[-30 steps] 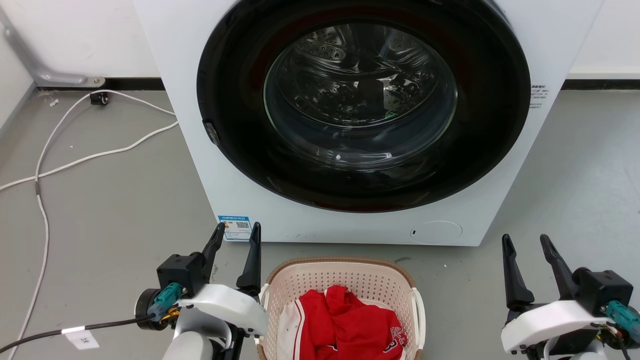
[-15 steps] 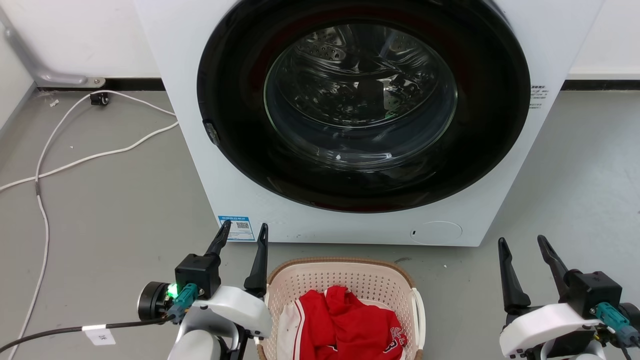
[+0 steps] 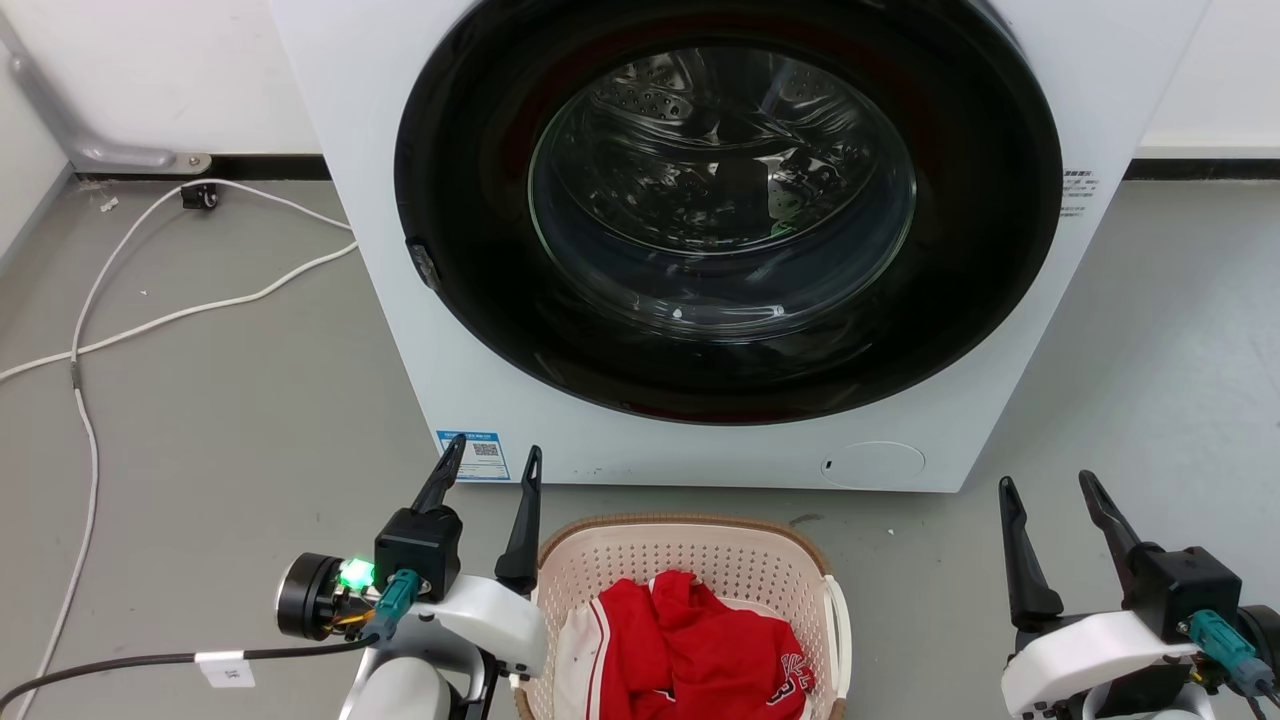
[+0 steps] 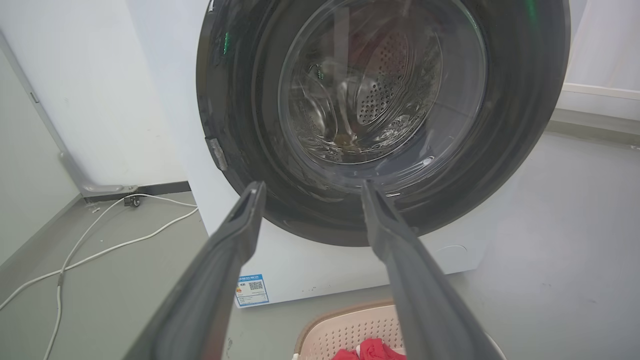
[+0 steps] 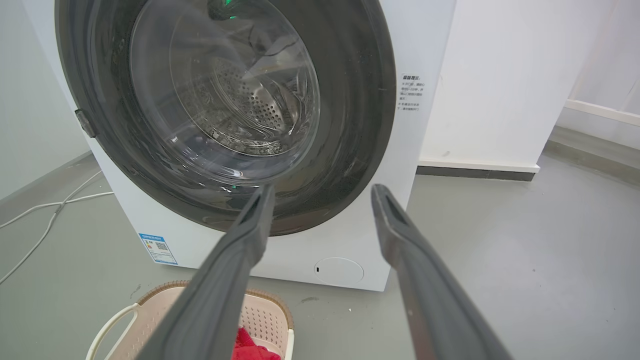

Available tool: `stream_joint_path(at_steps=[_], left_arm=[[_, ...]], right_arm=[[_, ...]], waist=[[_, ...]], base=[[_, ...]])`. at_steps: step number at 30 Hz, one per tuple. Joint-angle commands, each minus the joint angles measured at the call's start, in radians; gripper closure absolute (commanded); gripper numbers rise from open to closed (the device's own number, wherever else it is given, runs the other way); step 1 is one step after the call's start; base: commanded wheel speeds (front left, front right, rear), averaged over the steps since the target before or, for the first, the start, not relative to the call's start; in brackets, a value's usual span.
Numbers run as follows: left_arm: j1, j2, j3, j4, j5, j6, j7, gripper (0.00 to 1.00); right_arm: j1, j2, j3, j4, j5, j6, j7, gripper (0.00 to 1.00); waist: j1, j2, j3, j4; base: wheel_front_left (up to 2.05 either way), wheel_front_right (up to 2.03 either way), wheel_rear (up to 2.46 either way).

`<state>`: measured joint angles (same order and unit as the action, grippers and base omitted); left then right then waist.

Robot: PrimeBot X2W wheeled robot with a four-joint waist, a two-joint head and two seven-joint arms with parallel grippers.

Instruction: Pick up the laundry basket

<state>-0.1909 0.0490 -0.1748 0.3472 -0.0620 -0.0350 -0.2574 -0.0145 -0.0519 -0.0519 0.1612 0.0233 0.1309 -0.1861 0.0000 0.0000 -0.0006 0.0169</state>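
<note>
The laundry basket sits on the grey floor, just in front of the white washing machine and between the two arms, with a red garment heaped inside. The left claw hangs just beside the basket's left rim, its two fingers spread apart and holding nothing. The right claw is well apart from the basket on the other side, likewise spread and empty. The machine's dark round door looms close behind. A white cable trails across the floor off to the left, well away from the basket
</note>
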Motion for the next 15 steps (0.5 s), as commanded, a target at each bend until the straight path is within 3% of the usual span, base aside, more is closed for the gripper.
stream_joint_path(at_steps=[1, 15], left_arm=[[-0.015, 0.002, -0.003, 0.003, 0.021, 0.005, -0.008, 0.00], [-0.012, 0.002, 0.005, 0.010, -0.003, 0.004, -0.010, 0.00]], right_arm=[[0.008, 0.002, 0.000, 0.000, -0.017, 0.000, -0.010, 0.00], [-0.006, 0.002, 0.003, 0.014, 0.013, 0.000, -0.012, 0.00]], waist=[[0.0000, 0.0000, 0.000, 0.000], [0.0000, 0.0000, 0.000, -0.002]], base=[[0.00, 0.00, 0.00], [0.00, 0.00, 0.00]])
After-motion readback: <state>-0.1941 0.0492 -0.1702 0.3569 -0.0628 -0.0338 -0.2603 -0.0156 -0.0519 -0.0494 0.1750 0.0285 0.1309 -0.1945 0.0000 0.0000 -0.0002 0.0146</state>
